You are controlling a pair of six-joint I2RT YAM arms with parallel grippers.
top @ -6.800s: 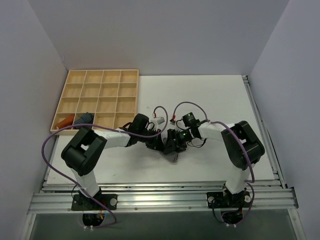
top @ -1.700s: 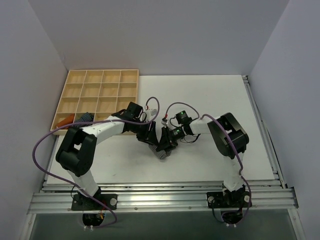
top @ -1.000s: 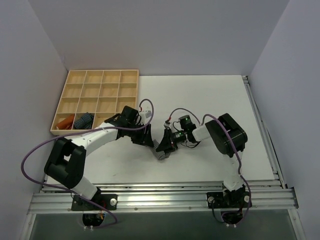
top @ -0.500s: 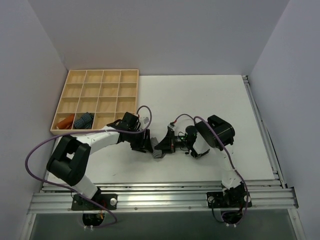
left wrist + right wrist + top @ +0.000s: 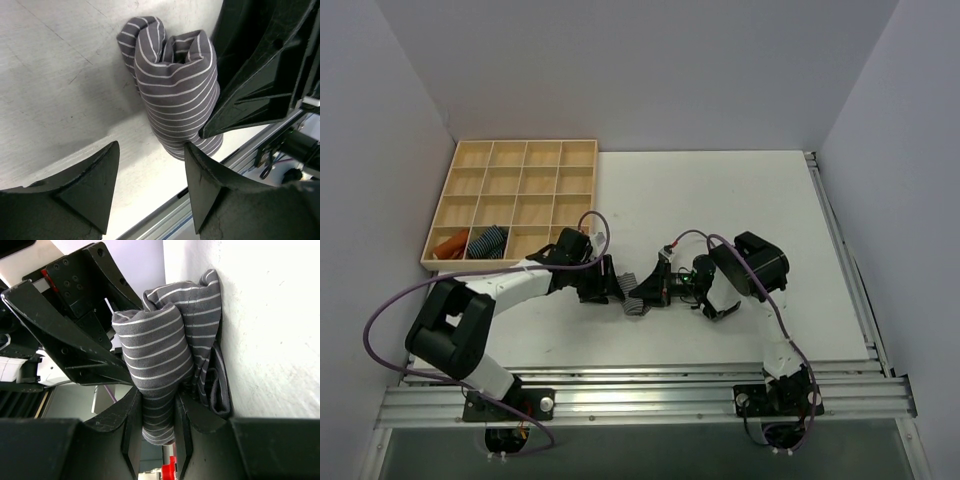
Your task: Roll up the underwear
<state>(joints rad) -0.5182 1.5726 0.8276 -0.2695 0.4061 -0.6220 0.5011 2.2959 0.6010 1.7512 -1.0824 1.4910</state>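
Near the front middle of the bench [image 5: 740,190], between your two arms: the underwear [image 5: 638,297], grey cloth with thin white stripes.

- Roll state: mostly done, by my reading. The left wrist view shows the underwear [image 5: 175,95] as a fat, short bundle, its layers wound round one another and one end resting on the bench.
- Right gripper [image 5: 657,285]: jaws pinching the roll across its body. In the right wrist view the cloth [image 5: 160,365] bulges between the two fingers of the right gripper [image 5: 157,410].
- Left gripper [image 5: 610,283]: jaws spread, nothing between them. Seen in its own camera, the left gripper [image 5: 152,180] has its right tip up against the roll, only the left one apart from it.
- Loose end: a flap hangs slack on the bench side of the bundle in the right wrist view. It is not tucked in, and I can't tell how far it trails.

Left for you, as I judge it: tuck or wind that flap, then let go and see whether the roll holds its shape. Right now only the right jaws keep it together.
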